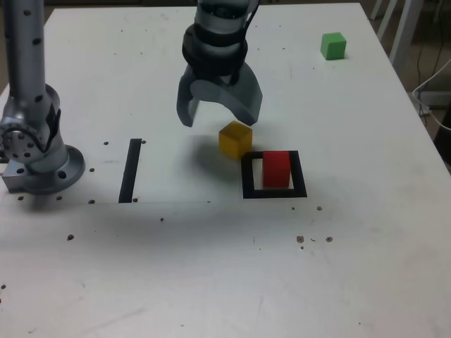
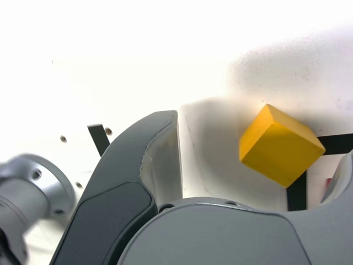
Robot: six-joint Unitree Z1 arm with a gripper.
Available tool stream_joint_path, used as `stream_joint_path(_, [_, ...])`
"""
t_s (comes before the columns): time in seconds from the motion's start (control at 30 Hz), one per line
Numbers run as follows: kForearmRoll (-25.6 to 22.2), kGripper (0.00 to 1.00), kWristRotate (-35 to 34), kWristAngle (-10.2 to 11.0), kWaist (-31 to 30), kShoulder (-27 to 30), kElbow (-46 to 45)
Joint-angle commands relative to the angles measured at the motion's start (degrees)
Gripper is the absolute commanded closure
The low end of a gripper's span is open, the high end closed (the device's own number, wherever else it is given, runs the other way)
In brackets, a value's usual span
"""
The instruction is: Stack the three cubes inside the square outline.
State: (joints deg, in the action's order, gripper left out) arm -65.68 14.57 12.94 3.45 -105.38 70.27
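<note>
Red on every face that showed, one cube (image 1: 276,170) sat inside the square outline (image 1: 299,176), toward the right of its white centre in the exterior view. Just beyond the frame's far left corner was the yellow cube (image 1: 235,140), turned at an angle; in the wrist view it hid part of the black border, though whether it touched it I couldn't tell. Above it hung the gripper (image 1: 219,121), wide apart and holding nothing, its dark arm blocking part of the table's far side from the exterior view. Well apart, at the far right, the green cube (image 1: 333,46) stood alone.

Farther out, a straight black strip (image 1: 130,170) lay left of the outline, and the robot's round grey base (image 1: 46,172) stood left of that. Dark specks dotted the white table (image 1: 169,282). Beyond its right edge hung a pale cable (image 1: 431,116).
</note>
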Motion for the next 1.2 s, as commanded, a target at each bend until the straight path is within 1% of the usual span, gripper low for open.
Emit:
stream_joint_path(0.0, [0.2,0.02,2.7,0.5,0.0,0.8,-0.7])
stream_joint_path(0.13, [0.3,0.02,4.7,1.5,-0.8,1.0,-1.2])
stream_joint_path(0.33, [0.8,0.02,5.0,2.8,-3.1,0.1,-1.3])
stream_joint_path(0.6, [1.6,0.02,5.3,2.4,-5.6,-2.5,-0.6])
stream_joint_path(0.93, [2.1,0.02,5.3,2.2,-5.7,-5.0,0.3])
stream_joint_path(1.17, [2.3,0.05,5.3,2.0,-5.7,-6.5,0.5])
